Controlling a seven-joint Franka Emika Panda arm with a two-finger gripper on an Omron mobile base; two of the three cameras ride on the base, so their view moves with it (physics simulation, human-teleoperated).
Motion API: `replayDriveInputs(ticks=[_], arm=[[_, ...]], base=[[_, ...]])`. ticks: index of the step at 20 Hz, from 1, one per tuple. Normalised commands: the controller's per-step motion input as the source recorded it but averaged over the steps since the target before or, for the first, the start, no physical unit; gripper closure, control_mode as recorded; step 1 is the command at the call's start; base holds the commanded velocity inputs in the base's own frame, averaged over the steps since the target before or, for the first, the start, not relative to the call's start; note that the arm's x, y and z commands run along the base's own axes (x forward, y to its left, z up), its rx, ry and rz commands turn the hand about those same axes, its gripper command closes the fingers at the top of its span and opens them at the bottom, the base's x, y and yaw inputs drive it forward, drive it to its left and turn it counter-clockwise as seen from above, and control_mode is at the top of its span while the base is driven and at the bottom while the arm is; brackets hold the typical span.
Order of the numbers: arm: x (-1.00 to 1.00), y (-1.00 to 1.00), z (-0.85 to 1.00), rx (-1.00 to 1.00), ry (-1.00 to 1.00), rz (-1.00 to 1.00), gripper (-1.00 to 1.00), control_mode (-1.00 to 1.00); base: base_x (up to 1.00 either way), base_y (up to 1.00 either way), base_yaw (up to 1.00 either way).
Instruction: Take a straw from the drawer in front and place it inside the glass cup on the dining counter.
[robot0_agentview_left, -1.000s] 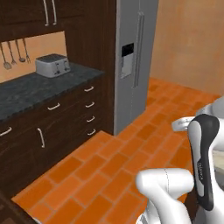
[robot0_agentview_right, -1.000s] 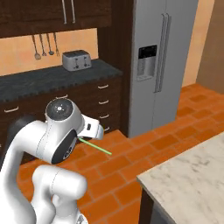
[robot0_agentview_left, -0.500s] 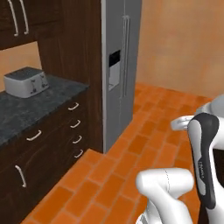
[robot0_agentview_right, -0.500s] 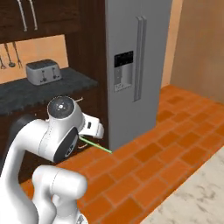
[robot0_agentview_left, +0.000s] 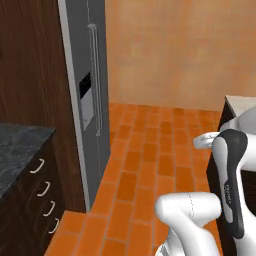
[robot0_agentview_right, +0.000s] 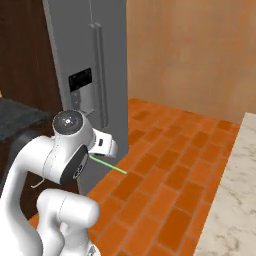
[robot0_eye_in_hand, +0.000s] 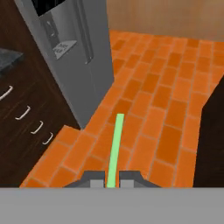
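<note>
Your tool (robot0_eye_in_hand: 112, 181) is clamped on the straw (robot0_eye_in_hand: 115, 148) right now. In the hand view the two dark fingertips (robot0_eye_in_hand: 95, 180) sit tight on either side of its near end, and the green stick runs straight out from between them over the orange brick floor (robot0_eye_in_hand: 166, 109). In the right base view you can see the same straw (robot0_agentview_right: 108, 164) poking out sideways from the hand, next to the big round white joint of the arm (robot0_agentview_right: 70, 150), pointing toward the open floor.

The fridge (robot0_agentview_right: 90, 75) is the big grey thing dead ahead on the left, with its dark dispenser panel (robot0_agentview_right: 81, 80) and long vertical handle (robot0_agentview_right: 98, 70). In the left base view it stands (robot0_agentview_left: 87, 100) between a tall dark wood panel and the plain tan wall (robot0_agentview_left: 170, 50).

Left of the fridge there's a black speckled worktop (robot0_agentview_left: 17, 150) with dark brown drawers under it, each with a curved silver handle (robot0_agentview_left: 37, 166); they all look closed from here.

The dining counter (robot0_agentview_right: 231, 200) shows as a cream marble slab along the right edge of the right base view, and you get a sliver of its corner (robot0_agentview_left: 242, 104) at the far right of the left base view. The straw is well apart from it, held out over the floor.
</note>
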Motion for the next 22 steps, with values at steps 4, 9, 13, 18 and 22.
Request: replayDriveInputs(ticks=[4, 9, 13, 18, 22], arm=[[0.00, 0.00, 0.00, 0.00, 0.00, 0.00, 1.00, 1.00], [0.00, 0.00, 0.00, 0.00, 0.00, 0.00, 1.00, 1.00], [0.00, 0.00, 0.00, 0.00, 0.00, 0.00, 1.00, 1.00], [0.00, 0.00, 0.00, 0.00, 0.00, 0.00, 1.00, 1.00], [0.00, 0.00, 0.00, 0.00, 0.00, 0.00, 1.00, 1.00]], base=[[1.00, 0.30, -0.59], [1.00, 0.23, -0.57], [1.00, 0.12, -0.57], [0.99, 0.31, -0.56], [0.92, 0.44, -0.54]])
